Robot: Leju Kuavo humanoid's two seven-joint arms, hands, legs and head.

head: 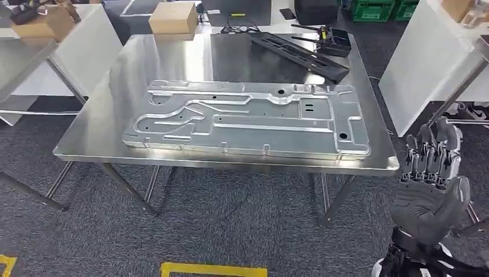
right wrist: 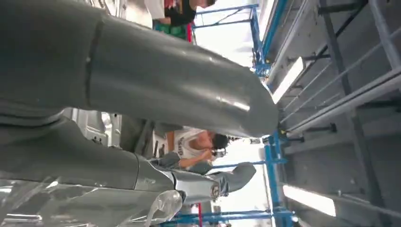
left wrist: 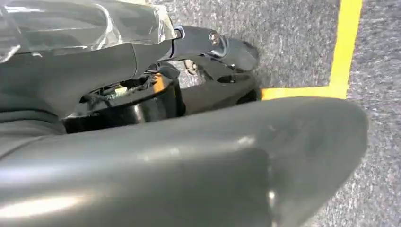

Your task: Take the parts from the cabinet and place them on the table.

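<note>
panel (head: 248,118) flat on table (head: 173,57), close to its near edge | right hand (head: 431,173) beside table's right corner, empty, fingers look loosely apart | left hand (left wrist: 189,161) too close-up to tell | risk: arm swing bumps corner, nudges panel off

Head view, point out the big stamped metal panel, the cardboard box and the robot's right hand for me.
stamped metal panel (head: 248,120): head view, on its flat middle section.
cardboard box (head: 173,18): head view, on its top face.
right hand (head: 429,173): head view, on the hand's back, below the fingers.
</note>
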